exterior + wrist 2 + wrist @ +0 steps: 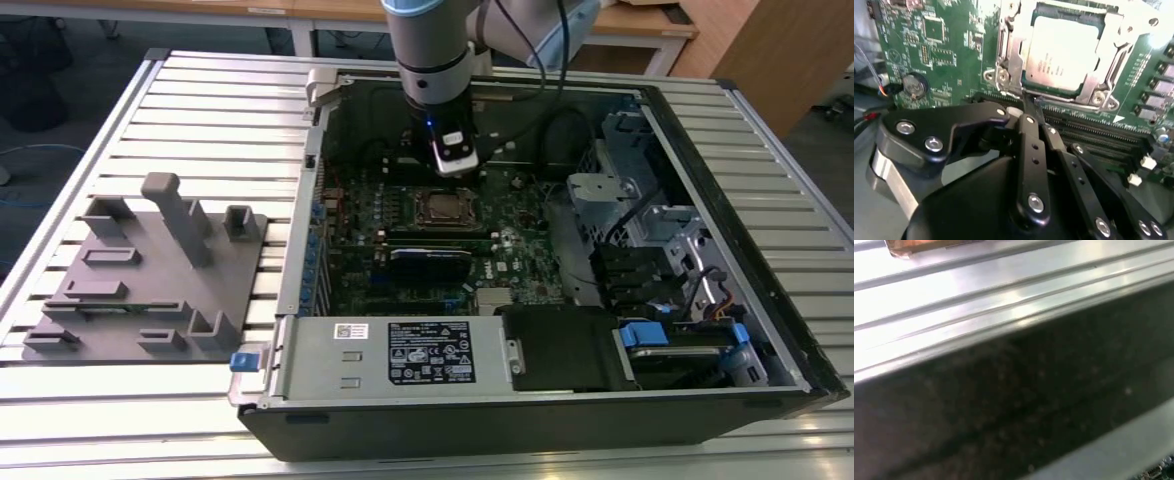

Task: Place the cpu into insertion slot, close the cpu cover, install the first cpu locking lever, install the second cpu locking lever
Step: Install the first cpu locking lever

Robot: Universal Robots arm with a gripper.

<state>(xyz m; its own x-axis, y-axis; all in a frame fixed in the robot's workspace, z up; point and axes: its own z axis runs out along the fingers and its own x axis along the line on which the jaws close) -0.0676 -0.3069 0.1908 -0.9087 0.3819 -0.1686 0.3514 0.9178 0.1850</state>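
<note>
**Arm poised over the seated chip inside the open computer case**

A ribbed silver metal table (200,110) carries an open black desktop computer case (534,420) lying on its side, with a grey plastic fixture block (147,270) just beside it toward the exterior view's left. Wooden desks stand behind.

Inside the case lies the green motherboard (944,65). On it, the cpu (1061,52), a small flat square chip with a pale silvery-beige metal top and faint dark print, sits in the insertion slot (447,208), the square socket with its silvery rim. The cpu cover (1014,55), a thin silvery metal frame with a square window, lies flat around the chip, its edges overlapping the chip's border. Long black memory slots (1104,132) run just beside the socket, and a round coin battery (914,87) sits farther along the board.

The black gripper (1033,106) hangs from the grey-and-blue arm (434,50) just above the board, near the socket's edge and a little behind it in the exterior view. Its slender fingers (1030,135) are pressed together at the tips, holding nothing.

In the first wrist view, the table's bright ribs meet the dark case wall (1029,405).
</note>
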